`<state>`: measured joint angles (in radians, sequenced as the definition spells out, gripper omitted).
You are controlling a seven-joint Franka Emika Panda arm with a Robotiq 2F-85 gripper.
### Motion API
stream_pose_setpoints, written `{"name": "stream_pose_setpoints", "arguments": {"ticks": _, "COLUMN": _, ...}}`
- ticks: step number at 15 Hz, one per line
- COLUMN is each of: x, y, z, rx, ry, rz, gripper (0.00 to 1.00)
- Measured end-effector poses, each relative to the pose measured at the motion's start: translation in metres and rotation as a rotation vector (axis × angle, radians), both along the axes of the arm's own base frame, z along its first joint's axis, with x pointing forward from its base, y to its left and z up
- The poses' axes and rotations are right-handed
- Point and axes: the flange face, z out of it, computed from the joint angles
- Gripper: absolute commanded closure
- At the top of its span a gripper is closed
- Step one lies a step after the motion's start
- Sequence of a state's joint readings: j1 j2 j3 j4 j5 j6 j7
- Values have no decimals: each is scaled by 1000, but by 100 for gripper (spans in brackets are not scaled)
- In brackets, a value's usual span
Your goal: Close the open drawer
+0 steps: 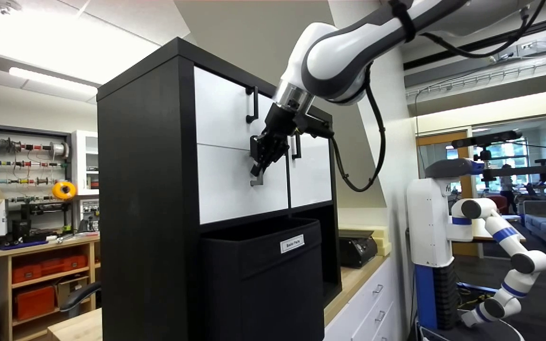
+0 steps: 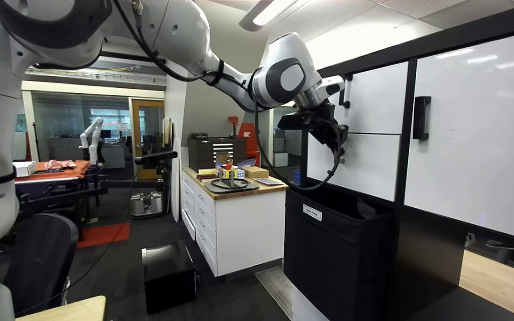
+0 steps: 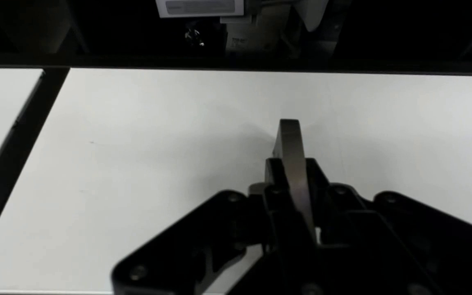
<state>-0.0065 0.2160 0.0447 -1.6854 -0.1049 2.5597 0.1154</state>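
The white-fronted drawer [image 1: 235, 189] sits in the black cabinet [image 1: 140, 189], directly below the upper white panel [image 1: 221, 104] and above the black fabric bin [image 1: 277, 293]. In an exterior view its front appears level with that panel and with the surrounding frame [image 1: 188, 156]; a slight gap cannot be excluded at this angle. In the wrist view the pincer [image 3: 293, 168] is clamped on the handle [image 3: 290, 135], its fingers [image 3: 276, 174] lying against either side of it. By inference, the step in hand is the start of the opening pull. The next move calls for a straight pull back, since a pull made while the grip holds could draw the drawer outward.
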Motion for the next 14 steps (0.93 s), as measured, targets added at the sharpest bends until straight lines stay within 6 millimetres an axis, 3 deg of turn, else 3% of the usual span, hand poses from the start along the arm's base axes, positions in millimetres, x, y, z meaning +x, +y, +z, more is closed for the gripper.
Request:
{"name": "stream_pose_setpoints", "arguments": {"ticks": 2, "x": 6, "y": 0, "z": 1, "rx": -1, "ry": 14, "rz": -2, "gripper": 94}}
{"name": "stream_pose_setpoints", "arguments": {"ticks": 3, "x": 7, "y": 0, "z": 2, "rx": -2, "ry": 23, "rz": -4, "gripper": 60}}
{"name": "stream_pose_setpoints", "arguments": {"ticks": 4, "x": 7, "y": 1, "z": 3, "rx": -2, "ry": 29, "rz": -5, "gripper": 60}}
{"name": "stream_pose_setpoints", "arguments": {"ticks": 6, "x": 7, "y": 3, "z": 2, "rx": -3, "ry": 51, "rz": -13, "gripper": 48}}
{"name": "stream_pose_setpoints", "arguments": {"ticks": 13, "x": -12, "y": 27, "z": -1, "rx": -58, "ry": 237, "rz": -70, "gripper": 1}}
{"name": "stream_pose_setpoints", "arguments": {"ticks": 14, "x": -17, "y": 29, "z": 1, "rx": -64, "ry": 261, "rz": -79, "gripper": 1}}
